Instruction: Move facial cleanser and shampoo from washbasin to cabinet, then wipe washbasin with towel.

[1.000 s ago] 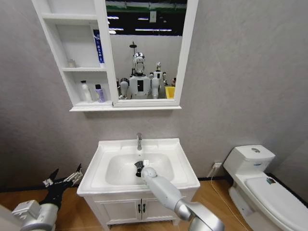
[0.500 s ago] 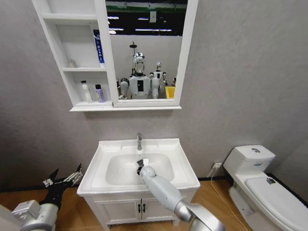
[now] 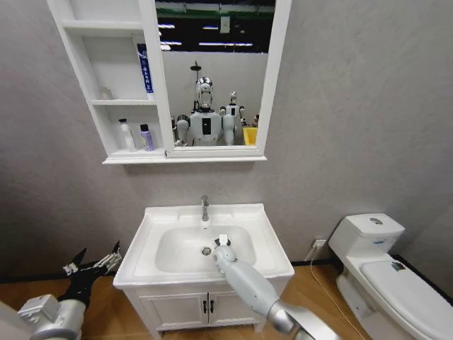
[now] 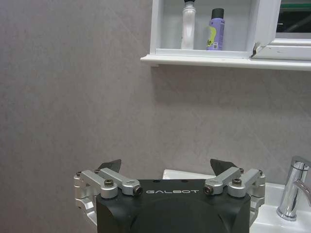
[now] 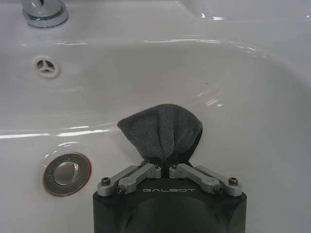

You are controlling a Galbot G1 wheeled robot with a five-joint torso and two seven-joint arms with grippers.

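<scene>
Head view, washbasin: the white washbasin [image 3: 265,244] is sitting on a white two-door vanity [image 3: 185,307], with the chrome tap [image 3: 204,207] at the back and the round drain [image 3: 206,251] in the bowl.
Head view, right arm: the grey arm is reaching from the lower right into the bowl, with the right claw [image 3: 223,243] just beside the drain on its right side.
Head view, cabinet: the white wall cabinet [image 3: 90,85] is hanging above the basin, joined to the mirror [image 3: 216,71]; a clear bottle [image 3: 126,134] and a purple bottle [image 3: 146,137] are standing side by side on its lowest shelf, and a blue-and-white tube [image 3: 144,69] is leaning on the middle shelf.
Head view, left arm: the left claw [image 3: 94,266] is hanging low, left of the vanity and well apart from the basin, with its fingers spread.
Head view, surroundings: a white toilet [image 3: 386,273] is standing to the right.
Left wrist view, left claw: the left claw [image 4: 165,168] is standing open with nothing between its fingers, facing the grey wall [image 4: 73,97].
Left wrist view, shelf: the clear bottle [image 4: 188,26] and purple bottle [image 4: 216,30] are standing upright on the lowest shelf; the tap [image 4: 295,194] is showing at the edge.
Right wrist view, right claw: the right claw [image 5: 165,162] is pinching the dark grey towel [image 5: 162,130], its fingers closed on the gathered end.
Right wrist view, towel: the cloth is fanning out and pressing on the bowl's wet white floor, near the drain [image 5: 66,173]; the overflow hole [image 5: 46,66] and tap base [image 5: 44,11] are lying beyond.
</scene>
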